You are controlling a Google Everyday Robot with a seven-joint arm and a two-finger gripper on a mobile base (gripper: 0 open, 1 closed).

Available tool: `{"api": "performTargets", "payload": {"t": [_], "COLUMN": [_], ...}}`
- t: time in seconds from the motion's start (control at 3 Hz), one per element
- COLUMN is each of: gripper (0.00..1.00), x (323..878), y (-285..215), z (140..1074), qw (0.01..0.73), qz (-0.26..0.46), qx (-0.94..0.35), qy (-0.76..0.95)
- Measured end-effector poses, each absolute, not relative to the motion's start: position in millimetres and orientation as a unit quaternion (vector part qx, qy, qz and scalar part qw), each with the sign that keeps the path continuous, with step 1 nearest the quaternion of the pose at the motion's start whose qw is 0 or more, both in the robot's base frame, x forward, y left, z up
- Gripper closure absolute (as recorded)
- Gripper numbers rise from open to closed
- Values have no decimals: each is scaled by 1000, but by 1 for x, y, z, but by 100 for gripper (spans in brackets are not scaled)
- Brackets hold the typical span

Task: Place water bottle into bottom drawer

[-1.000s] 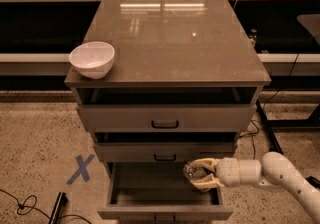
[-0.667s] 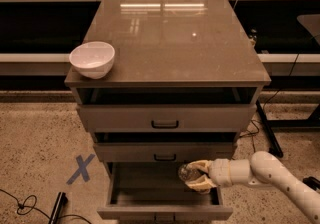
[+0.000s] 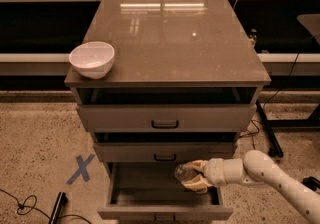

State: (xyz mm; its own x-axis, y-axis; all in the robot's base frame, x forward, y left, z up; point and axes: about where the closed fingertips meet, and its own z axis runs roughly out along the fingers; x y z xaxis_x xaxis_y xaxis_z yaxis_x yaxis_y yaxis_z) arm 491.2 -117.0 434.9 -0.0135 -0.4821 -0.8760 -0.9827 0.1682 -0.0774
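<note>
The water bottle (image 3: 180, 172) is up in the air over the open bottom drawer (image 3: 150, 212), near its right side and just under the front of the middle drawer (image 3: 165, 152). The gripper (image 3: 190, 175) has its two tan fingers (image 3: 196, 165) squeezed around the bottle, one above it and one below. To do this step well, I think the bottle should go down low into the drawer before the fingers let go, so it does not drop hard or roll. It should not bump the middle drawer above it or the drawer's right wall. The white arm (image 3: 265, 170) comes in from the right, low by the floor, and reaches sideways to the left with its wrist almost flat. A white bowl (image 3: 92, 59) sits on the front left corner of the cabinet top (image 3: 175, 38), well apart from the bottle.
</note>
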Motion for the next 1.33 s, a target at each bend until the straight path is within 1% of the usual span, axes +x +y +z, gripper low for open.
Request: {"api": "performTargets", "payload": {"t": [0.33, 0.67, 1.33], "gripper": [100, 100, 100], "x": [495, 498, 504], "y": [-103, -99, -84], "z": [392, 344, 303], "qw": [398, 412, 430], "qz": [323, 348, 368], "qx": [-580, -557, -546], "qy": [633, 631, 618]}}
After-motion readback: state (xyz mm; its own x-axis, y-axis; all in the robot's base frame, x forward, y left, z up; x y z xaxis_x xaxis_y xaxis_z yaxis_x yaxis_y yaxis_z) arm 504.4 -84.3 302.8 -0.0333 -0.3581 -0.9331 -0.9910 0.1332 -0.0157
